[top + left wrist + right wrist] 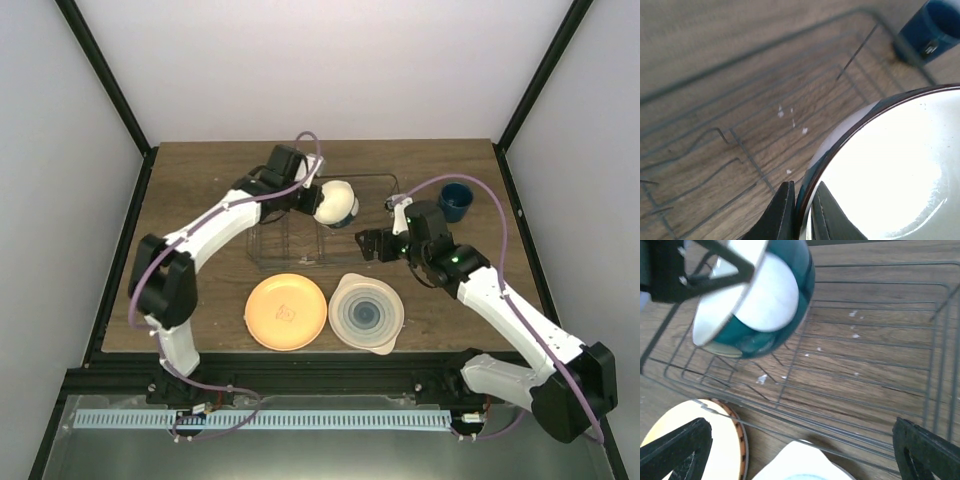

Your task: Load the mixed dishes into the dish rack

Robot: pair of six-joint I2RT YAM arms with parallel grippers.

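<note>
My left gripper (pixel 318 200) is shut on the rim of the small white bowl (pixel 338 203), which has a teal outside, and holds it tilted above the dish rack (pixel 390 185). In the left wrist view one finger (pixel 780 215) sits outside the bowl (pixel 890 170) and the other inside. My right gripper (pixel 368 245) is open and empty over the rack's near right edge. The right wrist view shows the bowl (pixel 765 300) above the rack wires (pixel 865 340). The orange plate (pixel 286 311) and the blue-ringed plate (pixel 368 313) lie in front of the rack. The dark blue mug (pixel 455 201) stands right of it. The striped plate does not show.
The rack's thin wire walls and upright dividers (pixel 855 52) rise under the bowl. The mug (pixel 935 25) stands just outside the rack's far corner. Black frame posts (pixel 110 90) flank the table. The plates (pixel 690 440) lie close to the rack's near side.
</note>
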